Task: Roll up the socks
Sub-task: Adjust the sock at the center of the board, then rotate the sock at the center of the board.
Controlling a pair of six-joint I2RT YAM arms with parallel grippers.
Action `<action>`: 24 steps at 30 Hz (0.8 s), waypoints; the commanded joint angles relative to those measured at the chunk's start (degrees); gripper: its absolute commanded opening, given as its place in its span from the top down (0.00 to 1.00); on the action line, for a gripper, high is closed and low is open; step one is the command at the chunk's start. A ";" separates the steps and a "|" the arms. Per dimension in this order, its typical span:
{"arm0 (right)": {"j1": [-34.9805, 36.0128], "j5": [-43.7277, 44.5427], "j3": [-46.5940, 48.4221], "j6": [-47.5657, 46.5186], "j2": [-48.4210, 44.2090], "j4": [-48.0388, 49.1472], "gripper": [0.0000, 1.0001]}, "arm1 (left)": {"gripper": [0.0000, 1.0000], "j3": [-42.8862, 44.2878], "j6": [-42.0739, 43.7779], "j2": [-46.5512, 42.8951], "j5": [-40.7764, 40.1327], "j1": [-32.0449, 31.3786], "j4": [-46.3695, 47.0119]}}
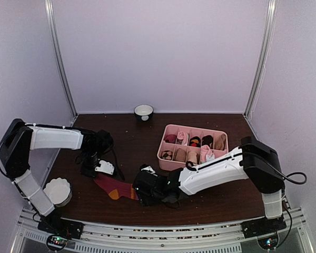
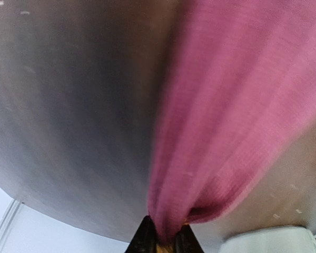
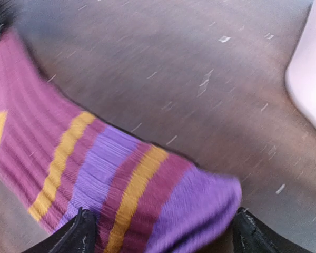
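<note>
Dark red sock (image 1: 118, 188), purple-and-yellow striped cuff, left hand (image 2: 166, 240) pinching it, right hand (image 3: 163, 234) spread

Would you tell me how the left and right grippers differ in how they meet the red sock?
The left gripper is pinched shut on bunched plain red fabric of the sock; the right gripper stands open, its fingers wide apart either side of the flat purple-and-yellow striped cuff. Both are at the same sock.

Before me on the dark table (image 1: 131, 142), a pink divided tray (image 1: 194, 127) at two o'clock; a small bowl (image 1: 144, 111) at twelve; a white fluted cup (image 1: 58, 191) at eight.
</note>
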 commanded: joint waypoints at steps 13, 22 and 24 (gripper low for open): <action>0.88 1.47 -8.24 6.66 -16.42 -4.27 0.00 | 0.44 14.58 -0.02 2.67 -2.15 0.21 3.72; 0.19 19.34 -17.69 2.08 -31.21 8.29 0.00 | 0.02 14.22 -10.18 -7.37 8.61 3.11 -0.76; 0.17 16.44 -14.92 -1.91 -28.53 7.65 0.02 | 0.02 13.55 -11.31 -5.77 13.43 3.31 -2.00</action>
